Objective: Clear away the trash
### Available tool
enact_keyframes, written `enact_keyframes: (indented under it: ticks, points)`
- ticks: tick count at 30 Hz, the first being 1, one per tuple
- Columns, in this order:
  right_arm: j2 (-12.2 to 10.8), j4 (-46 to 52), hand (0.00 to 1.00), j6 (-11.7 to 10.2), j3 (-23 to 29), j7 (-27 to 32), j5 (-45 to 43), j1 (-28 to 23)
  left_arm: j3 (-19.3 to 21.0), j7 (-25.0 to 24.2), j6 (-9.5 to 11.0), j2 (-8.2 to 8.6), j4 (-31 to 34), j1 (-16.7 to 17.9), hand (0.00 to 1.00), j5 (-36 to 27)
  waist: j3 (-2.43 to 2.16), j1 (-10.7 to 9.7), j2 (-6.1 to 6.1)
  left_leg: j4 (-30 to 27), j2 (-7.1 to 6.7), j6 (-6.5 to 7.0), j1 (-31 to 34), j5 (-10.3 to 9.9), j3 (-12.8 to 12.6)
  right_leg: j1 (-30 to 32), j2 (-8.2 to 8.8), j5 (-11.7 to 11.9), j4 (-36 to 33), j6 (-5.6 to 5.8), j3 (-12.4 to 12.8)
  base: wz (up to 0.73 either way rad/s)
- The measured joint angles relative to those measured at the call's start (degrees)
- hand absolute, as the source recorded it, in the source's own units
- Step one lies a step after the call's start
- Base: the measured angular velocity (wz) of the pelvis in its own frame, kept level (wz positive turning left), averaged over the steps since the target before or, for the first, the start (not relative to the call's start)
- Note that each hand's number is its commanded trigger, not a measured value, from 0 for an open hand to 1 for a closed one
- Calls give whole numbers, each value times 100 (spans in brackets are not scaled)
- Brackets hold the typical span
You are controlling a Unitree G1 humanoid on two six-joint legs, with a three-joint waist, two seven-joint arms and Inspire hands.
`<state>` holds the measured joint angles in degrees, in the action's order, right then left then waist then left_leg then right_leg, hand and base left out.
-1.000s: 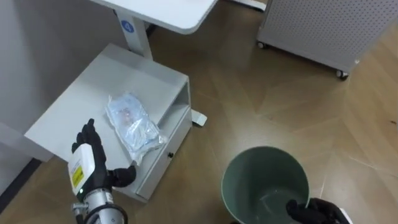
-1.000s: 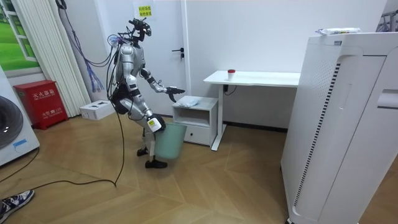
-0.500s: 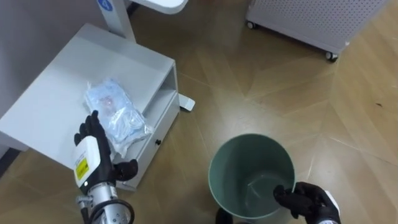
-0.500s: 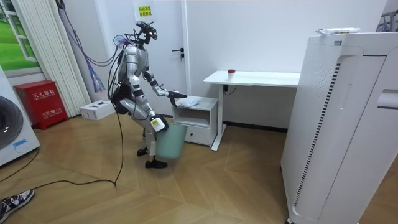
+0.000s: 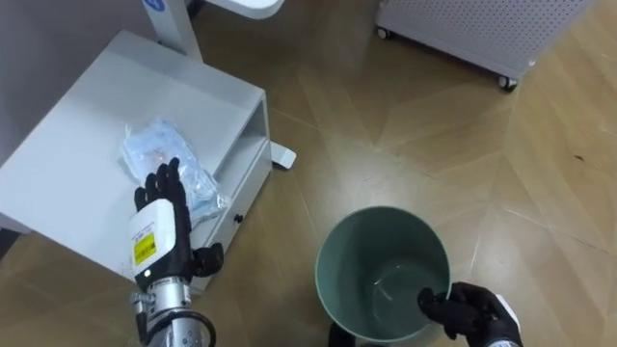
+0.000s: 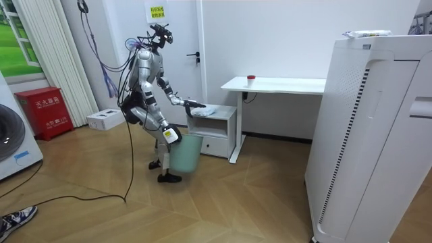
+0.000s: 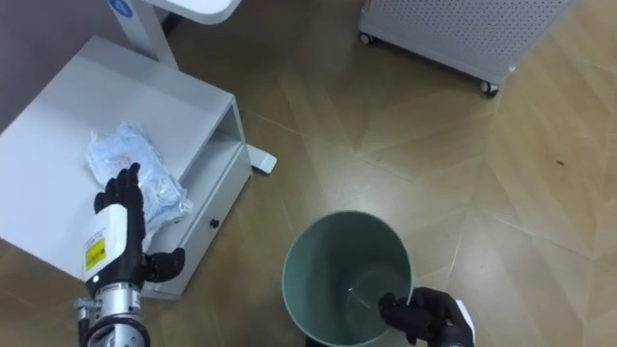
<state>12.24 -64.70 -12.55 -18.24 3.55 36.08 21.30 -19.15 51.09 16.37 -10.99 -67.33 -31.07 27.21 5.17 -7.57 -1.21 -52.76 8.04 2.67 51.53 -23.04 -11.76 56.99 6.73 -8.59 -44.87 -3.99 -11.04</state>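
My left hand (image 5: pixel 162 229) is up over the cabinet, fingers straight and spread, thumb out to the side, nothing in its grasp. The fingertips sit over the near edge of the plastic bag (image 5: pixel 154 152). I can't tell whether they actually touch it. The bag is crumpled and clear with pale blue stuff inside. It lies flat on top of the white cabinet (image 5: pixel 82 130), toward the front edge, above the open shelf and the drawer.

Down low on the other side, my right hand (image 5: pixel 470 310) has its dark fingers curled over the rim of the green bin (image 5: pixel 386 241) and is clamped on it. The bin is upright with its mouth open toward me, near the cabinet's front, over the wood floor (image 5: pixel 405 145).

Further out, a white desk leg (image 5: pixel 172 17) rises behind the cabinet. A white perforated unit on wheels (image 5: pixel 463 24) stands well apart at the far side of the floor.

In the room view I'm standing at the cabinet, leaning forward. My left arm is stretched out over its top, and the bin hangs low by my knee in front of it. The white desk (image 6: pixel 277 84) is on the room view's right of the cabinet, with a small red thing (image 6: pixel 251 77) on it.
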Motion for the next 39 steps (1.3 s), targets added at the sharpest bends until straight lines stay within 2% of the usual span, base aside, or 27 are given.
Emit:
enact_keyframes:
  ticks: [5, 10, 13, 17, 22, 31, 35, 36, 37, 38, 39]
  points:
    - [14, 65, 100, 16, -64, -4, -2, 13, -144, 7, -124, -97, -15, -60, 0, 258, 4, -8, 10, -42, 29, -43, 92, -33, 16, 72, -85, 4, 18, -26, -9, -5]
    - [82, 52, 100, 100, -60, -50, -2, 42, -218, 6, -421, -186, -90, -244, 0, 760, 22, -16, 39, -68, 29, -48, 192, -36, 54, 145, -83, 5, 17, -33, -32, 0]
    - [101, 58, 100, 158, -63, -63, 45, 65, -402, -4, -631, -233, -252, -323, 0, 996, 31, -18, 54, -55, 25, -48, 188, -36, 50, 146, -84, 5, 15, -33, -29, 0]
    - [115, 68, 100, 207, -65, -61, 139, 133, -618, -39, -859, -306, -392, -337, 0, 1096, 42, -16, 70, -52, 23, -48, 226, -36, 27, 208, -72, 5, 4, -33, -8, 0]
    - [118, 20, 100, 231, -75, -64, 312, 138, -647, -154, -1025, -315, -639, -343, 0, 1099, 47, -17, 78, -46, 29, -49, 243, -37, 18, 236, -82, 4, 9, -34, 13, 0]
    - [134, -62, 100, 288, -78, -64, 472, 319, -638, -305, -1352, -378, -644, -486, 0, 1111, 63, 25, 104, -37, 23, -54, 429, -32, 20, 429, -73, 7, 1, -39, 18, 0]
    - [137, -68, 100, 394, -78, -63, 535, 381, -640, -303, -1396, -404, -599, -548, 0, 1101, 63, 42, 107, -7, 21, -55, 480, -32, 17, 487, -79, 5, 7, -41, 10, 0]
    - [138, -70, 100, 395, -78, -63, 547, 398, -639, -297, -1395, -421, -577, -555, 14, 1098, 63, 47, 107, -12, 20, -55, 505, -32, 15, 515, -79, 5, 4, -41, 11, 0]
    - [137, -72, 100, 414, -75, -61, 547, 424, -637, -288, -1394, -433, -573, -577, 40, 1103, 62, 51, 111, -30, 19, -55, 557, -32, 25, 556, -77, 5, -5, -42, 5, 0]
    - [141, -72, 100, 452, -69, -60, 547, 452, -635, -279, -1394, -438, -566, -602, 100, 1103, 59, 60, 114, -57, 21, -55, 604, -33, 37, 594, -84, 5, -32, -42, -5, 0]
    - [142, -70, 100, 477, -69, -58, 547, 466, -637, -279, -1393, -434, -565, -613, 100, 1102, 59, 77, 114, -67, 22, -55, 616, -33, 39, 603, -85, 5, -61, -42, -7, 0]
